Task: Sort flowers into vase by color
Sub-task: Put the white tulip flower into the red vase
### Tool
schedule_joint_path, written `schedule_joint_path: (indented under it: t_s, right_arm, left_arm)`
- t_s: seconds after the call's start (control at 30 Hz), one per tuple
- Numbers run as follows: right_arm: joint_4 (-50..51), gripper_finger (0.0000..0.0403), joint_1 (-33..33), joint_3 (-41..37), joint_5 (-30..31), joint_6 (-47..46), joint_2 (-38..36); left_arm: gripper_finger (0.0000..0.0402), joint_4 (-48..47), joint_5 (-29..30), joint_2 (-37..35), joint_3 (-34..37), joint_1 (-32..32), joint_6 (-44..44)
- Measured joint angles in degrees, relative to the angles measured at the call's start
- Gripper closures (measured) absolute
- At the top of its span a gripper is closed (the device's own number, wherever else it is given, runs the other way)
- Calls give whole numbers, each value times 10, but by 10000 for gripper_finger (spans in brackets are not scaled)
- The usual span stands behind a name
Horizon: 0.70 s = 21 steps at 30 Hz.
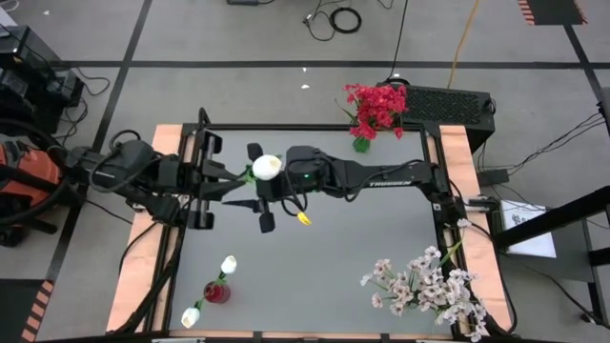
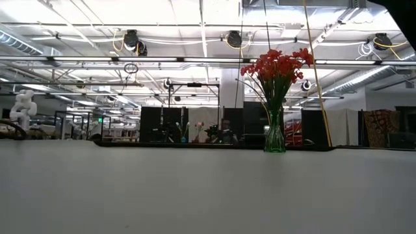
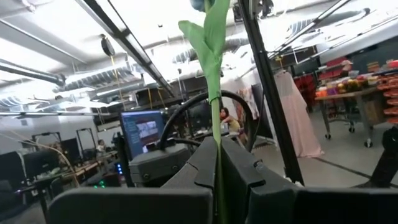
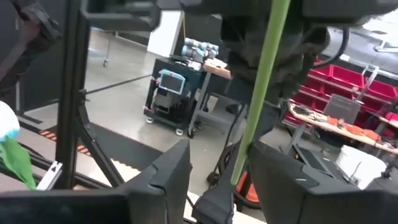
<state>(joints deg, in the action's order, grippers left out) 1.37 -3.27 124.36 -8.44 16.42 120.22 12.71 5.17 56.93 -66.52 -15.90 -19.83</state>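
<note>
My left gripper (image 1: pixel 217 184) (image 3: pixel 217 146) is above the table's middle left, shut on a white tulip's green stem (image 3: pixel 217 124). The tulip's bud (image 1: pixel 266 168) points toward the right arm. My right gripper (image 1: pixel 259 189) (image 4: pixel 217 162) faces the left one, open. Its fingers stand on either side of the stem (image 4: pixel 258 93), and I cannot tell whether one touches it. Two more white tulips (image 1: pixel 228 264) stand in a red vase (image 1: pixel 217 292). Red blossoms (image 1: pixel 376 108) (image 2: pixel 275 78) fill a green glass vase. Pale pink-white sprays (image 1: pixel 429 281) lie on the table. My left gripper pinches the tulip's stem (image 3: pixel 217 163) between its two fingers, below the leaf (image 3: pixel 208 43). The fingers come level from the table's left and lie across the stem. The flower is lifted clear of the table, with its bud beyond the fingers.
The red vase stands near the near left edge, the green vase just inside the far edge a little right of centre, and the sprays at the near right corner. Wooden strips (image 1: pixel 143 238) line the table's left and right sides. A yellow bit (image 1: pixel 303 217) shows under the right arm.
</note>
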Motion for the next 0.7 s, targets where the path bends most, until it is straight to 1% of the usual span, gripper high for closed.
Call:
schedule_joint_path:
  t_s: [0.07,0.13,0.3,0.4,0.43,0.6,0.7]
  right_arm:
    - [-4,257,0,0,-6,1,0]
    - [-4,272,0,0,-8,4,0]
    - [-3,340,0,0,-11,12,0]
    - [-3,385,0,0,-25,14,0]
    - [-3,393,0,0,-25,14,0]
    - [6,397,0,0,-25,-3,0]
    - [35,400,0,1,-24,-15,-3]
  left_arm:
    - [389,-2,-2,0,0,0,0]
    - [389,-10,-3,0,0,0,0]
    - [389,-41,-3,0,0,0,0]
    - [389,-48,-7,0,0,0,1]
    - [389,-48,-11,0,0,0,1]
    - [388,-51,-20,0,0,0,1]
    - [387,-66,-20,-6,0,0,13]
